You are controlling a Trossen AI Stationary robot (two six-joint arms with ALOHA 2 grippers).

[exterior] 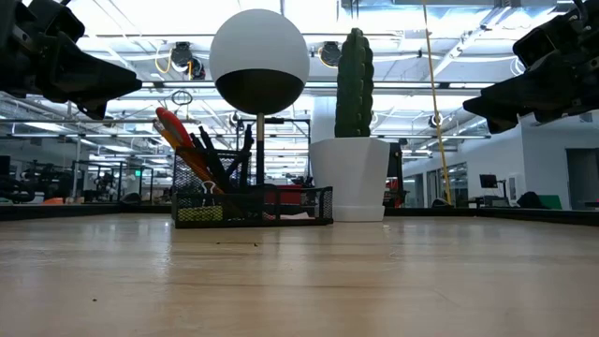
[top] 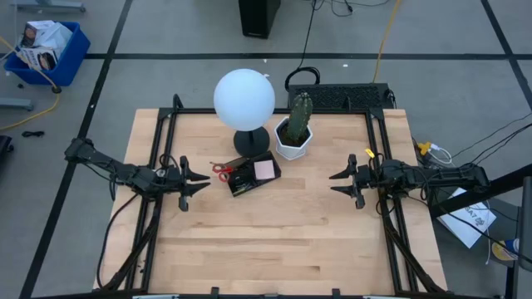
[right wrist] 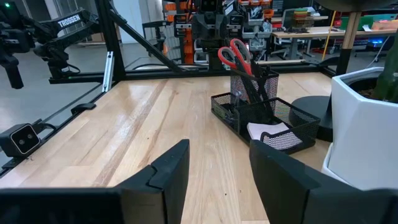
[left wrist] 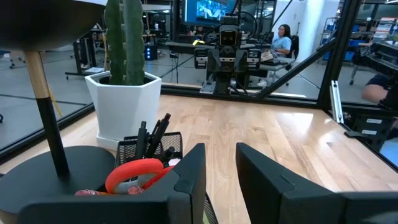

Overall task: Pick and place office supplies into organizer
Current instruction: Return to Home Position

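Observation:
The black mesh organizer [top: 252,175] sits on the table in front of the lamp base. Red-handled scissors [top: 222,169] stand in its cup end with black pens [right wrist: 252,87] beside them, and the pink sticky-note pad [top: 264,169] lies in its tray end. In the low view the organizer [exterior: 253,206] holds the scissors [exterior: 182,140] leaning left. My left gripper [top: 202,180] hovers mostly closed just left of the organizer, above the table. My right gripper [top: 334,183] hovers open to the right, well clear of it.
A lamp with a white globe [top: 244,98] on a black round base [top: 251,142] stands behind the organizer. A cactus in a white hexagonal pot [top: 294,138] stands to its right. Bare wood [top: 274,241] fills the table's near half.

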